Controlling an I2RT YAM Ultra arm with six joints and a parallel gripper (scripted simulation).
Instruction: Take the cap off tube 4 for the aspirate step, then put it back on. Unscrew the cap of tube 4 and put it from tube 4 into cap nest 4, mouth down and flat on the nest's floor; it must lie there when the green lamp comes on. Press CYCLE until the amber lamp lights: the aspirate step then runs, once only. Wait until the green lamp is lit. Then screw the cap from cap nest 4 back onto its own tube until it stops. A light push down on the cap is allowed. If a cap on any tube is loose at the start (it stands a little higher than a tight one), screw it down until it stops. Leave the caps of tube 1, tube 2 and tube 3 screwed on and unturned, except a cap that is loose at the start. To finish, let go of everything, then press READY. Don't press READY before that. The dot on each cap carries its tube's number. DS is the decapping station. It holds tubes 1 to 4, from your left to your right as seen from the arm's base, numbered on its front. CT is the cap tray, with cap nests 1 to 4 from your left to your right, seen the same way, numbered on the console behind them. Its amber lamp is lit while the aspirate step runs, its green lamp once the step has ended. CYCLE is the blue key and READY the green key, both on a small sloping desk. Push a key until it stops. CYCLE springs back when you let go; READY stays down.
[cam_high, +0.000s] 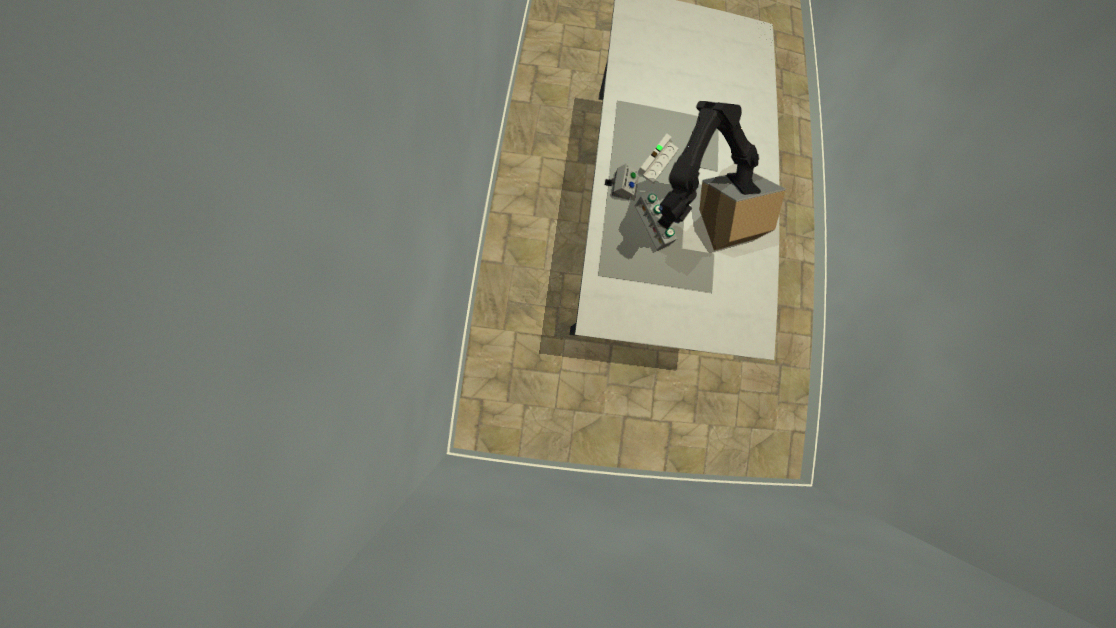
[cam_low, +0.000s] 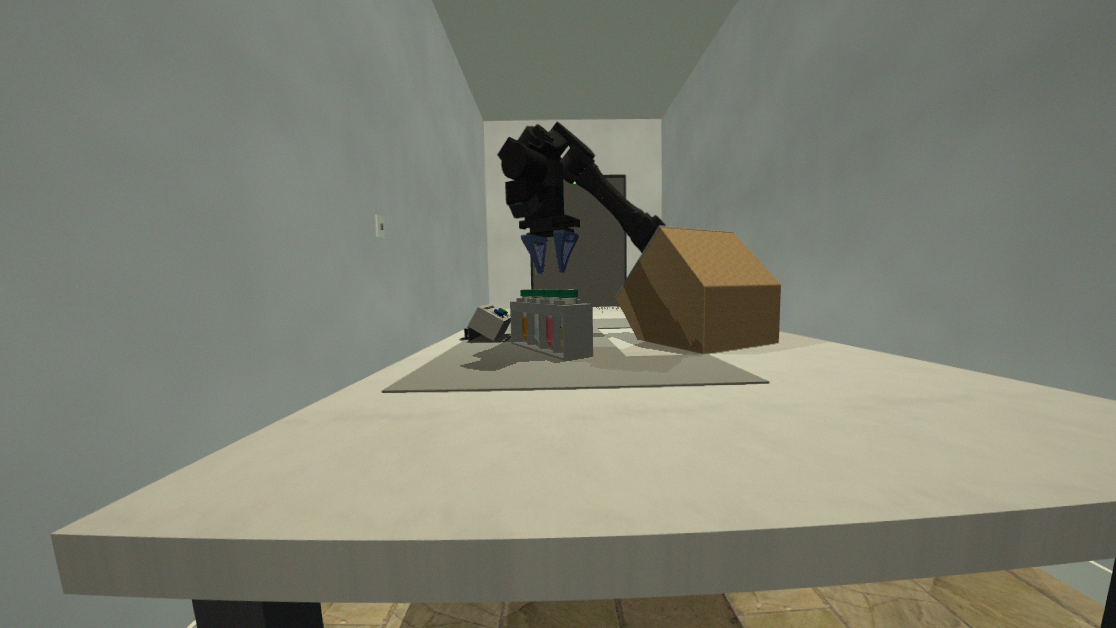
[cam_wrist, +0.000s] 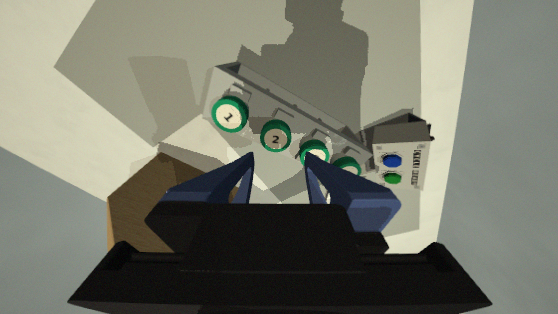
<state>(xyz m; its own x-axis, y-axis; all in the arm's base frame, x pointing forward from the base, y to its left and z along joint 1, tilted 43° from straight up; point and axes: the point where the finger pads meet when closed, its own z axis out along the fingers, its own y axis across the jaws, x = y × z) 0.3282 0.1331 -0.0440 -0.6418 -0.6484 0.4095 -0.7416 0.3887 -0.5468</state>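
Observation:
The grey decapping station holds a row of tubes with green caps. In the wrist view the caps of tube 1 and tube 2 show in full. The caps of tube 3 and tube 4 are partly hidden behind my right finger. My gripper is open and empty, raised clear above the caps, as the exterior view shows. The station also shows in the exterior view. The green lamp on the cap tray console is lit.
The sloping key desk carries the blue CYCLE key and the green READY key, to the right of the station. The cap tray lies beyond it. My arm stands on a brown box.

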